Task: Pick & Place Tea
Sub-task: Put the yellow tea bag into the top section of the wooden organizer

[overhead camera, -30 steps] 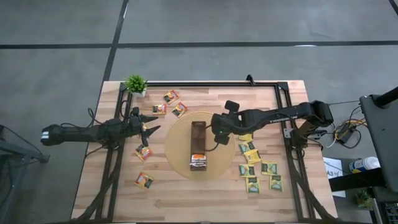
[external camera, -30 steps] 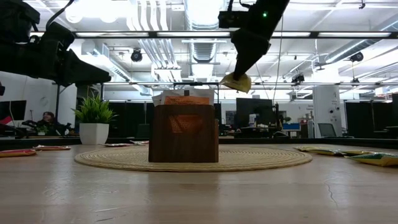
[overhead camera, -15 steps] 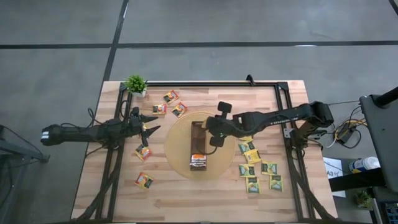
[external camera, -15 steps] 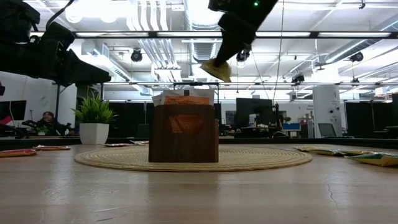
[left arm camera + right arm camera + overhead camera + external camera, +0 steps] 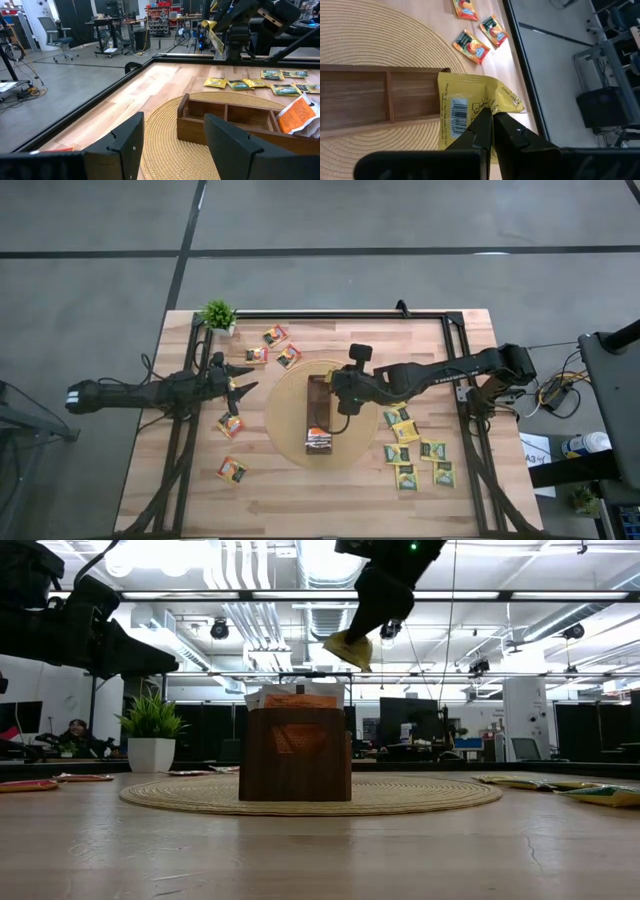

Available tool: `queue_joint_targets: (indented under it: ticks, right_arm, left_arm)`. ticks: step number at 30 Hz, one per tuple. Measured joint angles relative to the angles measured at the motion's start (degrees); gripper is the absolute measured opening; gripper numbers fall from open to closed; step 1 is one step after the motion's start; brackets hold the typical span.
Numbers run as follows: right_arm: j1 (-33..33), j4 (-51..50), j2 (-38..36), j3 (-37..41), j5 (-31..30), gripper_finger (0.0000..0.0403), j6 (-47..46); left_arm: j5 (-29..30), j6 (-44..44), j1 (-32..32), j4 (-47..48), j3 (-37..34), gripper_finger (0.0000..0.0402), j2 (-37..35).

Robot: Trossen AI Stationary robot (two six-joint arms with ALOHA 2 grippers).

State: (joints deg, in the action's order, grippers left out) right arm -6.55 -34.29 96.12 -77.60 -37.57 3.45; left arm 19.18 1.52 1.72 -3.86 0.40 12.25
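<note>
One yellow sachet (image 5: 470, 107) (crumpled, barcode showing) hangs clenched in the right gripper (image 5: 491, 120) jaws; left gripper (image 5: 172, 142) jaws spread.

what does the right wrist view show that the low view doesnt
Only the right wrist view: the barcode on the yellow sachet, the box's empty compartments and three orange sachets beyond the mat.

Only the low view: the potted plant and how high the sachet hangs above the box.

Both: the right tool shut on the yellow sachet, the brown box and the woven mat.
</note>
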Motion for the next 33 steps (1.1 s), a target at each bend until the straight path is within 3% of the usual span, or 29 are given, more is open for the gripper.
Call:
queue_joint_targets:
  ticks: [14, 33]
  right_arm:
    - [-1.4, 1.1, 4.2, 0.0, -0.1, 0.0011, 9.0]
    - [-0.3, 2.2, 10.8, -9.1, -3.5, 0.0011, 5.5]
  left_arm:
    - [0.0, 0.0, 0.0, 0.0, 0.0, 0.0202, 0.0]
    - [0.0, 0.0, 0.0, 0.0, 0.0, 0.0202, 0.0]
